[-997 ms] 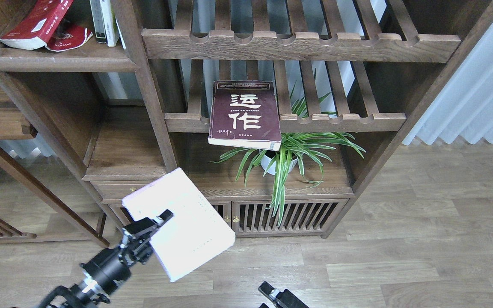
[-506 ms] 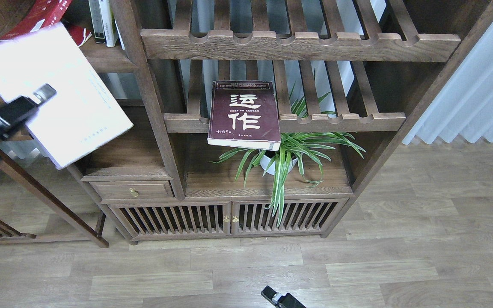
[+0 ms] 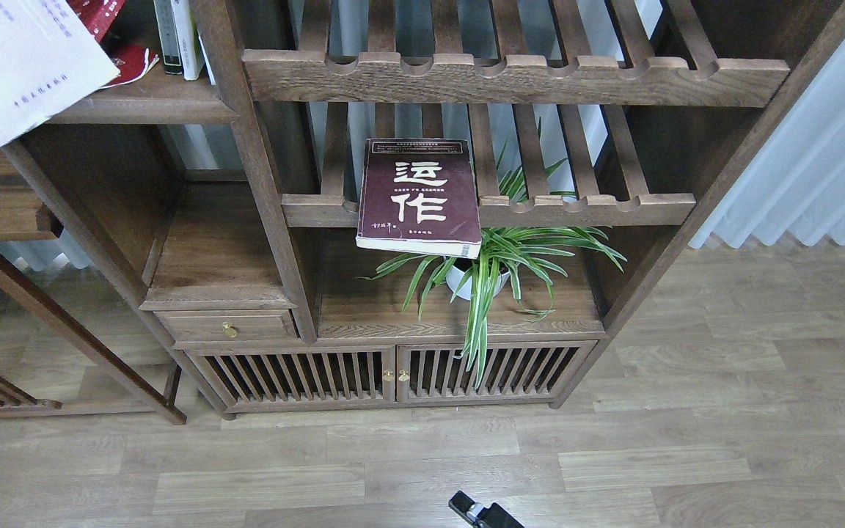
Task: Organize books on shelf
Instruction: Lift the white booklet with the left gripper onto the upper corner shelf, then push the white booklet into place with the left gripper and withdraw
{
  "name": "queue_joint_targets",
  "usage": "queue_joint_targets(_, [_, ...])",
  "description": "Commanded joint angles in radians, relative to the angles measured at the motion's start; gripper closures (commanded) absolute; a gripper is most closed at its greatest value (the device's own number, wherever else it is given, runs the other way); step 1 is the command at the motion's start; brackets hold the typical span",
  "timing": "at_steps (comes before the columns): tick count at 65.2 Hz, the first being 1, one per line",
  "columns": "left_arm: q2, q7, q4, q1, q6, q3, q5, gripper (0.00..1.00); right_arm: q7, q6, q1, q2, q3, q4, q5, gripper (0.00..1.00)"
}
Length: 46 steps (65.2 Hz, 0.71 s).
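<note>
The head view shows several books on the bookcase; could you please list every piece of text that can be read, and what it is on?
"运作": large white characters on the maroon book lying on the slatted rack.
Maroon book's small print: too small to read.
Cream-white book, top left: small dark lines, blurred, unreadable.
Red book behind it: white marks, unreadable.
Upright white-spined books: nothing legible.

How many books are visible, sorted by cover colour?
Maroon book: 1
Red books: 2, partly hidden
Cream-white book: 1
White-spined upright books: 2
Total: 6
</note>
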Motion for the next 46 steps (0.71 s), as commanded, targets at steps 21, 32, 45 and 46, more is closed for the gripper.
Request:
queue_joint_targets(21, [-0.181, 0.000, 0.252, -0.386, 0.000, 0.103, 0.364, 0.98, 0.000, 0.000, 0.001, -0.002, -0.003, 0.003, 0.000, 0.01])
queue_joint_targets(32, [-0.254, 0.000, 0.359, -0.541, 0.000, 0.111, 0.531, 0.98, 0.000, 0.000, 0.001, -0.002, 0.000, 0.003, 0.000, 0.01])
queue_joint_targets(45, [-0.257, 0.000, 0.434, -0.603, 0.000, 0.108, 0.566, 0.98, 0.000, 0.000, 0.001, 0.003, -0.002, 0.003, 0.000, 0.01])
queue_joint_targets(46, [-0.257, 0.000, 0.439, -0.603, 0.000, 0.108, 0.566, 0.98, 0.000, 0.000, 0.001, 0.003, -0.002, 0.003, 0.000, 0.01])
